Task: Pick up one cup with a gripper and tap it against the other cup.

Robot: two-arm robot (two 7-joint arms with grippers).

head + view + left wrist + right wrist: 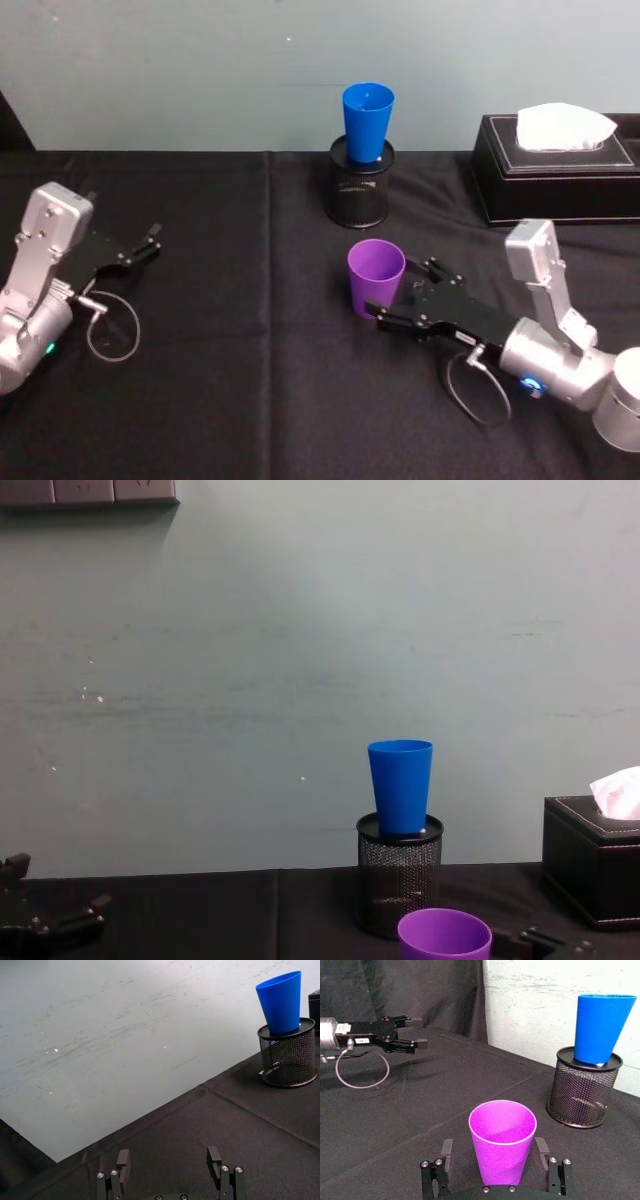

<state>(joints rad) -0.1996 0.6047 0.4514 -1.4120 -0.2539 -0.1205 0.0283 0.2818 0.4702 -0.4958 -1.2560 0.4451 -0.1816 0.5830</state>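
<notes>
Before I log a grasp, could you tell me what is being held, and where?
Nothing yet: the right gripper stands open around the purple cup, low down, without contact; the left gripper is empty.

Purple cup [376, 277] upright; blue cup [368, 122] atop mesh holder [359, 195].

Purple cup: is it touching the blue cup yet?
Apart. Head view shows bare cloth between the purple cup, by the right gripper, and the blue cup on the mesh holder.
</notes>
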